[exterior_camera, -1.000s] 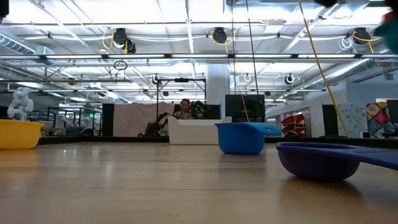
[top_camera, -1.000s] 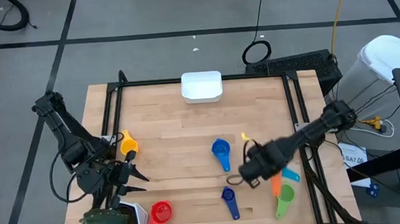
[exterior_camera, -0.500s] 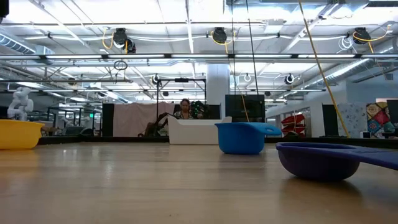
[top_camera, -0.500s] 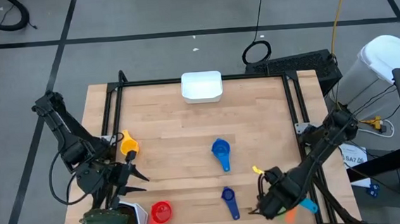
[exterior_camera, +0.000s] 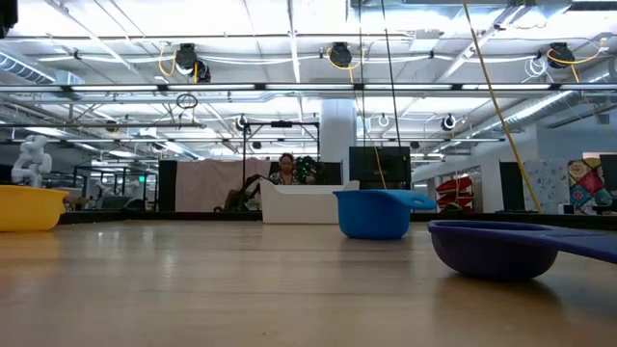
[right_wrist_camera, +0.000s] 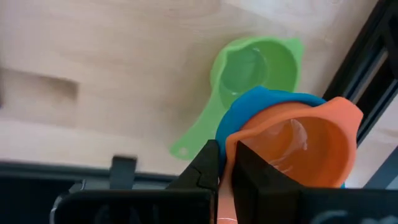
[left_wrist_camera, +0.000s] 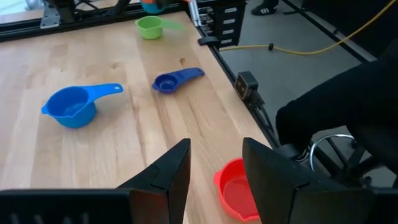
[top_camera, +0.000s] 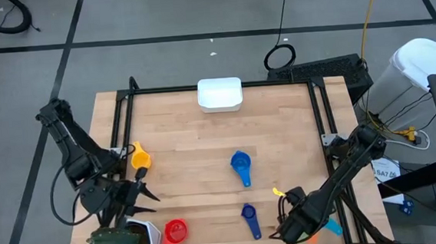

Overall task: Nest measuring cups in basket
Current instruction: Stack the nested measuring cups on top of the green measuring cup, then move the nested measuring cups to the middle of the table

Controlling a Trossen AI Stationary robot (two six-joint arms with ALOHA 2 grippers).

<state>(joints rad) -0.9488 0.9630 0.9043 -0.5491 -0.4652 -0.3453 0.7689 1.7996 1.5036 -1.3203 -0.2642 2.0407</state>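
Right gripper (right_wrist_camera: 225,163) sits low at the bottom right of the high view, fingers clamped tight on the orange cup (right_wrist_camera: 297,142), w/ a light blue cup (right_wrist_camera: 261,106) under it and the green cup (right_wrist_camera: 255,65) just beyond. Left gripper (left_wrist_camera: 214,165) waits at lower left, fingers apart, holding nothing. Basket (top_camera: 220,94) is top centre of the table (top_camera: 189,151), well apart.

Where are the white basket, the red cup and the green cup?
Basket (top_camera: 220,94), high view, middle of its floor.
Red cup (top_camera: 176,232), high view, inside its bowl.
Green cup (right_wrist_camera: 255,70), right wrist view, inside its bowl.
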